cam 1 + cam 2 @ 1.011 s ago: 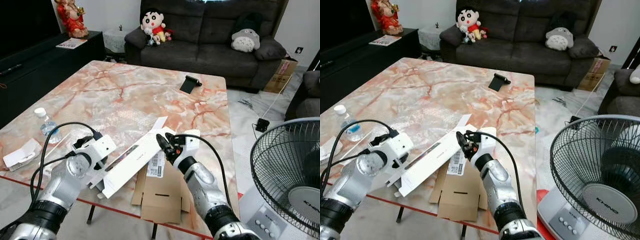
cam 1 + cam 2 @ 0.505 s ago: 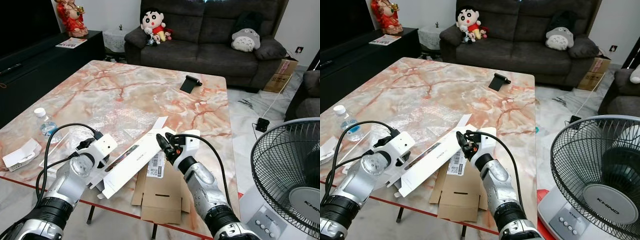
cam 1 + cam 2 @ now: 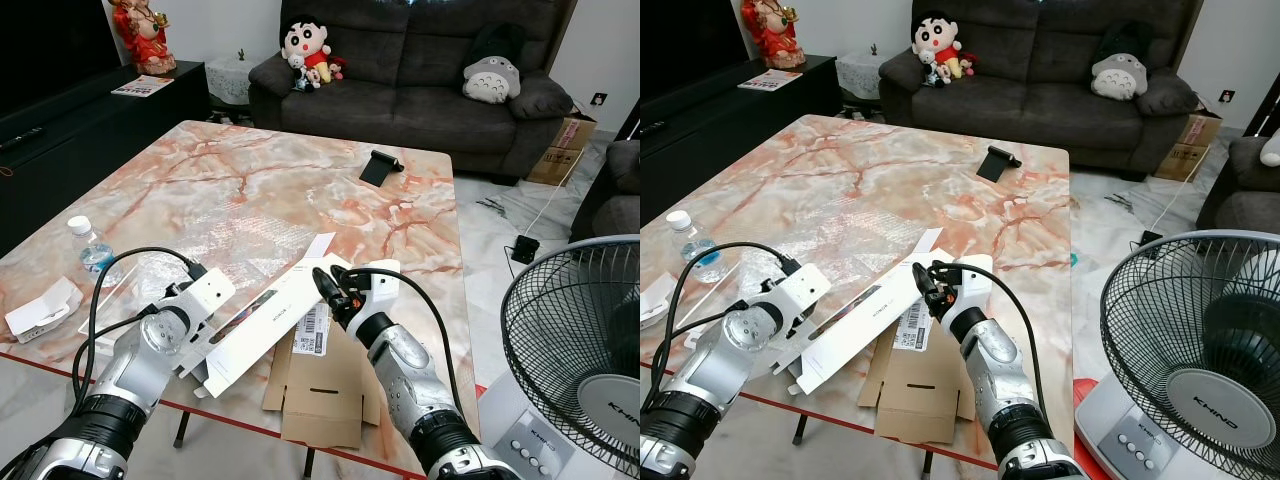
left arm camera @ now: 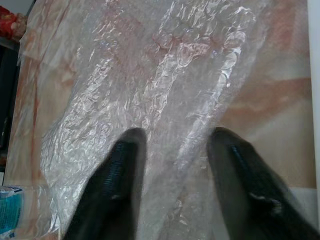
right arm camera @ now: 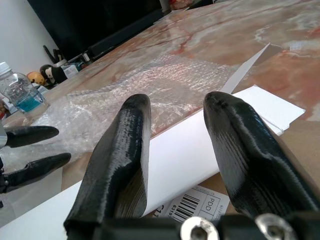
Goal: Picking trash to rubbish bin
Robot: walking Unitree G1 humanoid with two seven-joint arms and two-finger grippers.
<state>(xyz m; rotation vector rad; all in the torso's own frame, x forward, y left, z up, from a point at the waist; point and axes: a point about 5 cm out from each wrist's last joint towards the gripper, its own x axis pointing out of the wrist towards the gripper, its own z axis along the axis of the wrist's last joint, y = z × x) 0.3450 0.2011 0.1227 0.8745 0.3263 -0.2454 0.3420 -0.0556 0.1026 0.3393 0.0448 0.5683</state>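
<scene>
Hovering with fingers spread, my right gripper sits over the white box, my left gripper, also parted, above bubble wrap.

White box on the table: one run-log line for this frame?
phase: approach | left gripper: open over bubble wrap | right gripper: open above long white box | flattened cardboard: under box, overhanging table edge

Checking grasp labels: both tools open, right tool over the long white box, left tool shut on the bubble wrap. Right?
Not quite. The left tool is open too: the left wrist view shows its fingers spread apart over the bubble wrap, with nothing pinched. The rest holds: the right tool is open over the long white box.
</scene>
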